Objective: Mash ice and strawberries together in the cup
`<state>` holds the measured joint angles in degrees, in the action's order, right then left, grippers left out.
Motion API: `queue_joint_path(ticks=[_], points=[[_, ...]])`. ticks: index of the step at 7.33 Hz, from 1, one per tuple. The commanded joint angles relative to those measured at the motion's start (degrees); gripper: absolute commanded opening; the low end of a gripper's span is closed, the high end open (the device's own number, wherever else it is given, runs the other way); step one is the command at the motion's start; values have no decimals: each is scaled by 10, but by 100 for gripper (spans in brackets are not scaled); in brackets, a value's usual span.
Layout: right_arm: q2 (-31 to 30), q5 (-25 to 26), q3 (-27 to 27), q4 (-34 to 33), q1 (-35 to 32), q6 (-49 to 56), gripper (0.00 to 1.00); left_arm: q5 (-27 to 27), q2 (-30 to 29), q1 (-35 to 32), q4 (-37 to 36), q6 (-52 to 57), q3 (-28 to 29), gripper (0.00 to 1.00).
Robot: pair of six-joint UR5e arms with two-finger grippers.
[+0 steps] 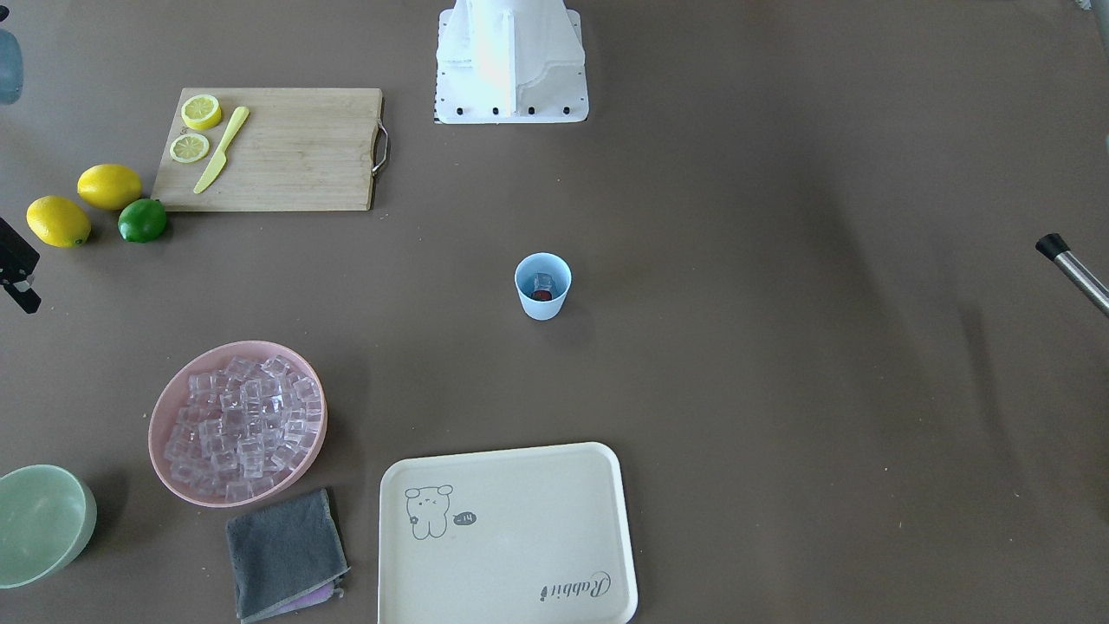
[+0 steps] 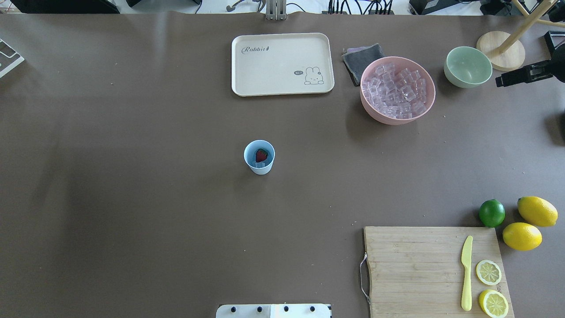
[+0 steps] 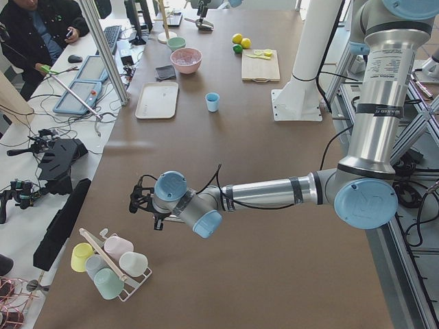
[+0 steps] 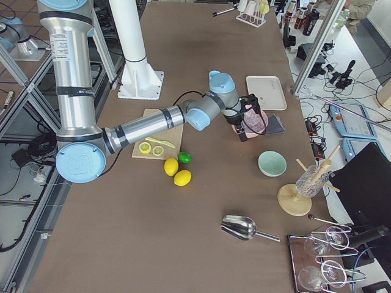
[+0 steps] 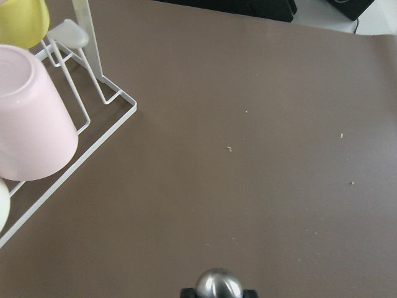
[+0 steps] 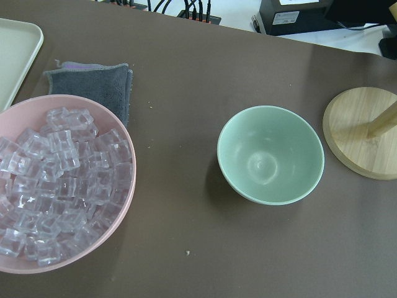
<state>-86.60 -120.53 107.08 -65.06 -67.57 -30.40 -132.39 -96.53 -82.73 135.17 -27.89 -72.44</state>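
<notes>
the pale blue cup (image 2: 259, 157) stands upright near the middle of the brown counter (image 2: 132, 176), well apart from everything else. inside it lies a red strawberry (image 2: 261, 155) with one clear cube (image 1: 543, 281) touching it.

the rest of the ice (image 2: 395, 90) is heaped in a pink bowl (image 2: 366, 104), beyond the cup from the robot and off to its right. a grey cloth (image 2: 359, 59) lies just beside that bowl on the side nearer the cup's line, and a green bowl (image 2: 468, 66) sits further right of the cup. a cream tray (image 2: 282, 64) lies straight beyond the cup. nearer the robot than the cup and to the right is a cutting board (image 2: 415, 269) carrying two lemon slices (image 2: 488, 272) and a yellow knife (image 2: 466, 274); two lemons (image 2: 522, 236) and a lime (image 2: 491, 213) lie just past its far right corner.

the right gripper (image 2: 499, 81) hangs far right of the cup, above the bowls; its jaws stand wide open, and i see nothing in it.

the left gripper (image 3: 140, 202) hangs far left of the cup, near a wire rack (image 3: 110, 264) of upturned cups. a steel rod (image 1: 1074, 273) with a black tip shows on that side of the cup in the front-facing view, and the jaws are closed on it.
</notes>
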Motion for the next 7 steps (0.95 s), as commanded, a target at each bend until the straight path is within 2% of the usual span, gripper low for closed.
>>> queue_joint_path(ticks=[1, 4, 7], points=[[5, 4, -3, 0, 19, 1, 100, 42, 1, 13, -74, 43, 2, 0], [0, 20, 2, 1, 20, 2, 100, 42, -5, 62, -94, 43, 26, 0], [7, 6, 4, 1, 26, 1, 100, 54, -23, 100, -132, 42, 31, 0]])
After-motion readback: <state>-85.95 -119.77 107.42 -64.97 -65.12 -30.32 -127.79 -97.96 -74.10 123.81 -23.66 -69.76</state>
